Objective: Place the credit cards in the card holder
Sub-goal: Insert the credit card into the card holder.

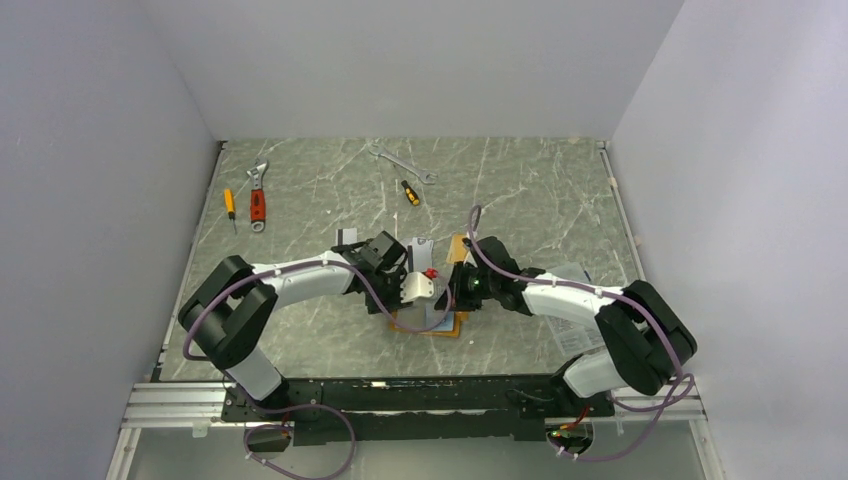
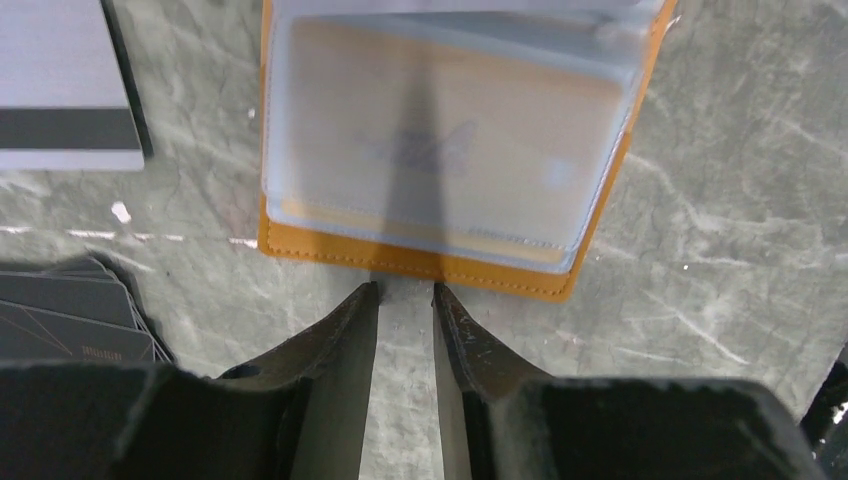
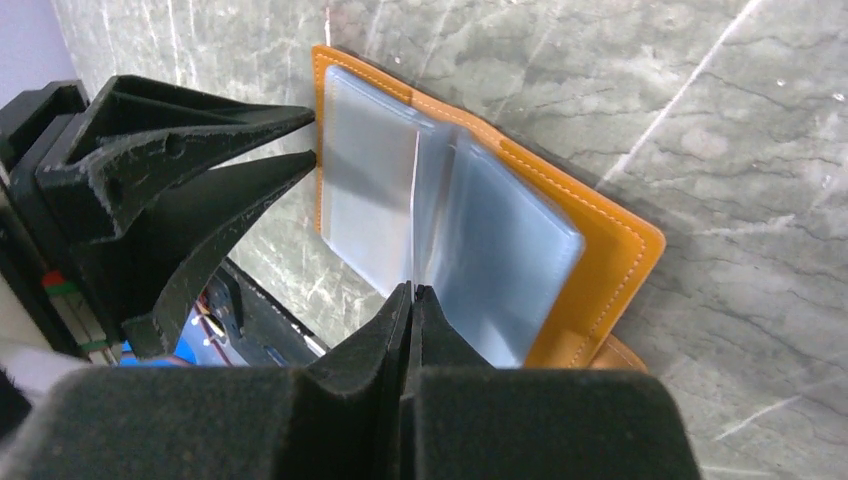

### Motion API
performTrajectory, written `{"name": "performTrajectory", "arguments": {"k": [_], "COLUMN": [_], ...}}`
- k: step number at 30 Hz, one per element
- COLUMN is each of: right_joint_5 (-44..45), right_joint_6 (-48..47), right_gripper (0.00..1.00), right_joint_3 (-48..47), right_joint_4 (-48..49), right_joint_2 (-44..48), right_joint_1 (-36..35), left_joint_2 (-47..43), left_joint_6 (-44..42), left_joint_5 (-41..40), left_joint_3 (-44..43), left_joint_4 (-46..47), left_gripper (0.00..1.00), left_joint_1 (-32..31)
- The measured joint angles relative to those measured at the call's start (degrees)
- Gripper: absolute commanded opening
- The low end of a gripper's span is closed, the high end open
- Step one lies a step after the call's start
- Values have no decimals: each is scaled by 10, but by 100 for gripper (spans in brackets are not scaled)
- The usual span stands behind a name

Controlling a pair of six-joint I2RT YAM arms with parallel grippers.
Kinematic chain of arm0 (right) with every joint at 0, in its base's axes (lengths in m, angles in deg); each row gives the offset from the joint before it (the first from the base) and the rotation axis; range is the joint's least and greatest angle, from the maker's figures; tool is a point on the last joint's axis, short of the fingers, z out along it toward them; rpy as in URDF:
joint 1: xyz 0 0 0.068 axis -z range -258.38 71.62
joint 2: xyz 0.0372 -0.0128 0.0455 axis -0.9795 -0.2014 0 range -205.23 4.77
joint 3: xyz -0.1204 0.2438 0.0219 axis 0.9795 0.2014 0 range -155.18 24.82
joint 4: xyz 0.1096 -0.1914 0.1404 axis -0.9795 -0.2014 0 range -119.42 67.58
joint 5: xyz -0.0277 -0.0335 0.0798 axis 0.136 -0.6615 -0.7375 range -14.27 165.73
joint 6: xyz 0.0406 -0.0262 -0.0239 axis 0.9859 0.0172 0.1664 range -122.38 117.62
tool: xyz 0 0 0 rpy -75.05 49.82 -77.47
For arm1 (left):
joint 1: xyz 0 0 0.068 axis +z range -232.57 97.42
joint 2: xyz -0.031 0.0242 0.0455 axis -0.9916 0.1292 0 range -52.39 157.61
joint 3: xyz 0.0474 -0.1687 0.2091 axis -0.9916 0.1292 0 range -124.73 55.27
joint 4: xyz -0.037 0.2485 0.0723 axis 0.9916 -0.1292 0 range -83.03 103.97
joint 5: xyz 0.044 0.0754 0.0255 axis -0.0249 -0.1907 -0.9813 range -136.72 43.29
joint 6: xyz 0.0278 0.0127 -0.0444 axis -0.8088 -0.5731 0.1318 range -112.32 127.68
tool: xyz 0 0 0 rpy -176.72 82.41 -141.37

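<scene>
The orange card holder (image 1: 440, 328) lies open on the marble table between both grippers. In the left wrist view its clear pocket (image 2: 440, 130) looks empty. My left gripper (image 2: 405, 290) is slightly open and empty, its tips just short of the holder's near edge. My right gripper (image 3: 413, 288) is shut on the edge of a clear pocket leaf of the holder (image 3: 600, 260), lifting it upright. A silver-grey card with a black stripe (image 2: 60, 90) lies to the left of the holder. Dark cards (image 2: 60, 310) lie fanned beside my left fingers.
A red-handled adjustable wrench (image 1: 258, 200) and a small yellow screwdriver (image 1: 230, 205) lie at the back left. A spanner (image 1: 400, 162) and another screwdriver (image 1: 410, 192) lie at the back centre. My left gripper's fingers (image 3: 200, 190) stand close to the holder's near edge in the right wrist view.
</scene>
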Motion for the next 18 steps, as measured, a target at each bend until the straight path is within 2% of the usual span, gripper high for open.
{"name": "performTrajectory", "arguments": {"k": [5,18], "right_joint_5": [0,2], "right_joint_6": [1,0], "right_gripper": [0,0], "right_joint_3": [10,38], "right_joint_4": [-3,-19], "right_joint_2": [1,34], "right_joint_1": [7,39], "left_joint_2": [5,43], "left_joint_6": [10,33], "left_joint_5": [-20,-24], "left_joint_3": [-4,-54], "left_joint_4": [12,-24], "left_gripper": [32,31], "left_joint_1": [-30,-61]}}
